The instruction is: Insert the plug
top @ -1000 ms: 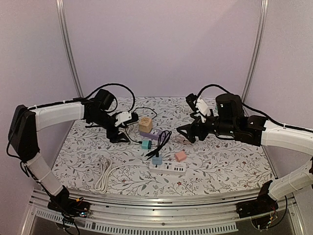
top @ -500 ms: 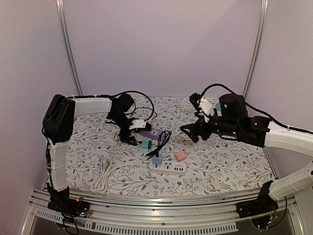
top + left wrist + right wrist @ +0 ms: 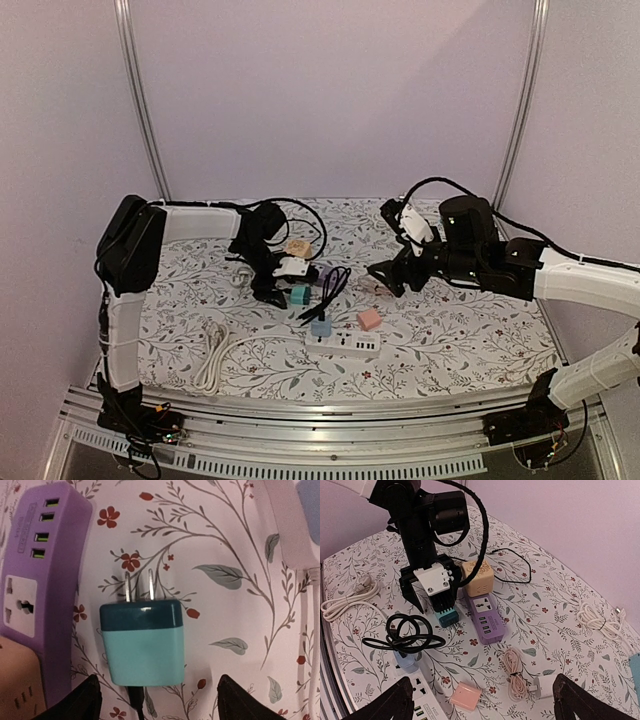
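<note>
A teal plug (image 3: pixel 142 642) with two metal prongs and a black cable lies flat on the flowered cloth, also seen from above (image 3: pixel 298 294) and in the right wrist view (image 3: pixel 447 616). My left gripper (image 3: pixel 160 702) is open, its fingers either side of the plug's cable end and not touching it; it also shows from above (image 3: pixel 278 286). A purple power strip (image 3: pixel 42 580) lies just behind the plug. A white power strip (image 3: pixel 343 344) lies near the front. My right gripper (image 3: pixel 482 700) is open and empty, held high at the right (image 3: pixel 385 275).
A tan cube adapter (image 3: pixel 297 247) sits on the left end of the purple strip. A black cable coil (image 3: pixel 330 285) leads to a light blue plug (image 3: pixel 321 326) in the white strip. A pink plug (image 3: pixel 369 319), a pink cable coil (image 3: pixel 516 672) and a white cord (image 3: pixel 212 355) lie around.
My left gripper has swung right and come down over the teal plug. My right gripper has shifted only slightly.
</note>
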Motion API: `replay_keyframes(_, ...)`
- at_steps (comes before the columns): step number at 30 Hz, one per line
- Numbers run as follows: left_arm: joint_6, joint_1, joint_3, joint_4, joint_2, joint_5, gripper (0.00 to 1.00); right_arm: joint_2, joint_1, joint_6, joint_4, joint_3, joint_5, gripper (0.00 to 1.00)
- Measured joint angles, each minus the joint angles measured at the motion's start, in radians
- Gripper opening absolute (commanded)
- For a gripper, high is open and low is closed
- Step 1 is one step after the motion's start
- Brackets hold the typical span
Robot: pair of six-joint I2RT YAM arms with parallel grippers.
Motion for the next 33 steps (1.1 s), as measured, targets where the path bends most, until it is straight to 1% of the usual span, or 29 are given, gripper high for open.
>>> replay_keyframes(5,-0.006,0.0,0.006,0.039,0.027,-0.014,0.8,0.001,0.0,-0.003,-0.005,0.0,-0.002,0.95)
replay_keyframes(8,-0.013,0.0,0.007,0.051,0.028,-0.014,0.78,0.001,0.0,-0.003,-0.006,0.0,-0.003,0.95)
replay_keyframes(11,-0.017,-0.005,0.007,0.061,0.03,-0.015,0.69,0.001,0.0,-0.005,-0.006,0.0,-0.004,0.96)
replay_keyframes(15,-0.031,-0.028,0.009,0.076,0.032,-0.023,0.61,0.006,0.0,-0.005,-0.007,0.0,-0.008,0.96)
replay_keyframes(17,-0.038,-0.039,0.009,0.082,0.032,-0.024,0.52,0.007,0.0,-0.005,-0.008,0.0,-0.007,0.96)
replay_keyframes(18,-0.039,-0.044,0.009,0.084,0.032,-0.026,0.44,0.007,0.0,-0.006,-0.007,0.0,-0.007,0.95)
replay_keyframes(21,-0.04,-0.053,0.009,0.089,0.033,-0.031,0.15,0.007,0.0,-0.006,-0.008,0.0,-0.007,0.96)
replay_keyframes(23,-0.037,-0.054,0.009,0.093,0.033,-0.033,0.0,0.007,0.0,-0.007,-0.008,0.0,-0.007,0.96)
replay_keyframes(26,-0.044,-0.054,0.009,0.095,0.032,-0.035,0.0,0.007,0.0,-0.006,-0.008,0.0,-0.005,0.98)
replay_keyframes(29,-0.066,-0.054,0.009,0.088,0.023,-0.047,0.0,0.006,-0.012,0.003,-0.008,0.0,-0.004,0.99)
replay_keyframes(33,-0.087,-0.055,0.009,0.067,-0.041,-0.063,0.0,0.0,-0.1,0.077,-0.032,0.016,-0.039,0.96)
